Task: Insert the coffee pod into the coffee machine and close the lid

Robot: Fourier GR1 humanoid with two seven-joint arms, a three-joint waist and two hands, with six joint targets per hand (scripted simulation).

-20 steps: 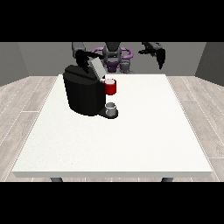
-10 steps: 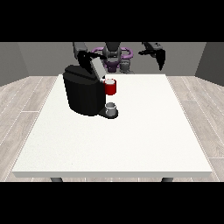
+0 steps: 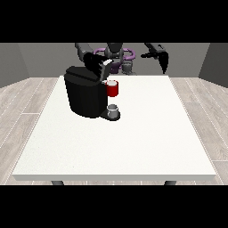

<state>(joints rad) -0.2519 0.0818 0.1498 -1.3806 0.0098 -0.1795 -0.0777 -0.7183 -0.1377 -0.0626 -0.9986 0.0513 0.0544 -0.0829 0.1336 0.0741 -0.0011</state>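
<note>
While the black coffee machine [image 3: 85, 95] sits on the white worktop [image 3: 133, 138], toward its far edge and nearer the view's left, you have the hand at the view's left [image 3: 94, 62] right over the machine's top rear, at the lid area. You can't tell from this view whether its fingers are curled or straight; they merge with the dark lid.

A red thing at the machine [image 3: 112, 88] sticks out of the machine's front, on the side facing the view's right. Directly below it, a small grey thing [image 3: 113, 109] stands on the machine's base tray; you can't tell if that is the pod, so the pod's place is not confirmed here.

The hand at the view's right [image 3: 161, 57] hangs in the air well apart from the machine, beyond the worktop's far edge, holding nothing, with its fingers pointing down and looking relaxed.

The robot's torso [image 3: 116, 58] shows behind the machine.
</note>
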